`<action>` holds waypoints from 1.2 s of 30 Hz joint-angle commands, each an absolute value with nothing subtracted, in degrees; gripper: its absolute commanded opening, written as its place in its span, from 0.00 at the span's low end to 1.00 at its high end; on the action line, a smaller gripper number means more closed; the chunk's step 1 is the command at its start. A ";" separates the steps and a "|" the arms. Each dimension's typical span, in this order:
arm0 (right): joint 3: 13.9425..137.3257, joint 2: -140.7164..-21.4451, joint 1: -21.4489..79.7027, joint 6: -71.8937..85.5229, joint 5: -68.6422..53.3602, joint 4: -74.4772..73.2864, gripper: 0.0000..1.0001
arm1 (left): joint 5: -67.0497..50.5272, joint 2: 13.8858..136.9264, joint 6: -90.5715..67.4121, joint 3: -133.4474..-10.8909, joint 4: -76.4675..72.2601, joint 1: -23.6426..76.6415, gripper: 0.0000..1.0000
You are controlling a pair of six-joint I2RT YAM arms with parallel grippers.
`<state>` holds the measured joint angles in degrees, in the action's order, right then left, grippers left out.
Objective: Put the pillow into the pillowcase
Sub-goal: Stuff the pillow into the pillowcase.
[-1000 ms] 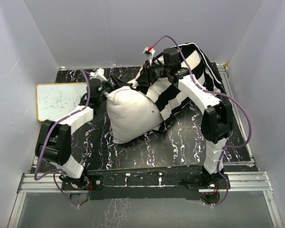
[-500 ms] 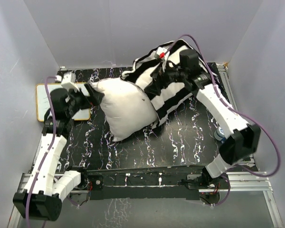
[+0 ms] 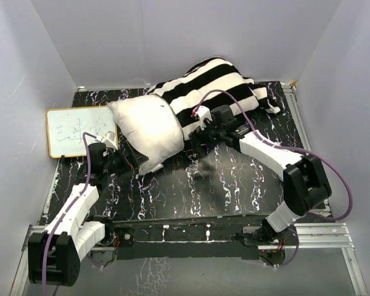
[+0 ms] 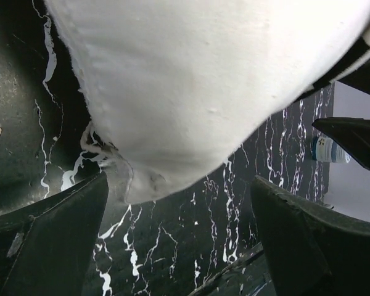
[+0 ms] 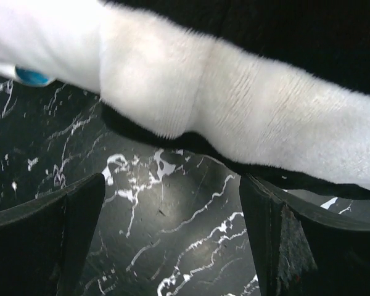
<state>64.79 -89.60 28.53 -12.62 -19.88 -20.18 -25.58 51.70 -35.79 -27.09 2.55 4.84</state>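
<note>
Bulging plump white pillow (image 3: 145, 126), fuzzy striped pillowcase (image 3: 213, 80), marbled black table (image 3: 234, 185)

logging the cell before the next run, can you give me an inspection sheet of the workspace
surface: black table with white veins
job's things: white pillow partly inside the striped pillowcase, its left end bare
clutter: whiteboard at the left edge
claws: left claw open at the pillow's bare corner; right claw open at the pillowcase's near edge
cables: purple cable on each arm; the right arm's arcs over the pillowcase
surroundings: plain pale walls; metal rail at the near edge
</note>
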 commanded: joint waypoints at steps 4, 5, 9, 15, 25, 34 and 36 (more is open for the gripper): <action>73.61 -93.58 33.23 1.96 -12.29 -12.17 0.94 | -25.90 58.08 -39.20 -27.00 -9.57 5.11 0.97; 74.34 -93.88 34.58 2.65 -11.16 -12.08 0.95 | -24.85 58.22 -38.37 -27.46 -8.86 5.08 0.97; 78.20 -97.24 40.31 4.51 3.33 -12.98 0.98 | -23.65 60.94 -37.32 -26.81 -12.91 5.06 0.97; 78.59 -102.98 41.73 4.26 22.98 -12.74 1.00 | -25.22 70.46 -37.68 -28.22 -19.49 5.10 0.97; 74.65 -95.55 41.66 -7.22 11.21 -11.70 0.43 | -32.10 80.81 -39.26 -31.95 -28.36 5.33 0.37; 79.40 -96.00 36.95 -16.81 -8.87 -21.90 0.08 | -34.94 83.20 -38.20 -35.26 -28.97 7.05 0.14; 80.85 -96.03 35.10 -19.18 -18.49 -24.21 0.08 | -36.09 83.78 -38.46 -35.33 -30.75 7.64 0.10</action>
<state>76.18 -96.73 37.74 -13.67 -1.61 -20.16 -32.71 83.15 -38.89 -32.45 -25.74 6.24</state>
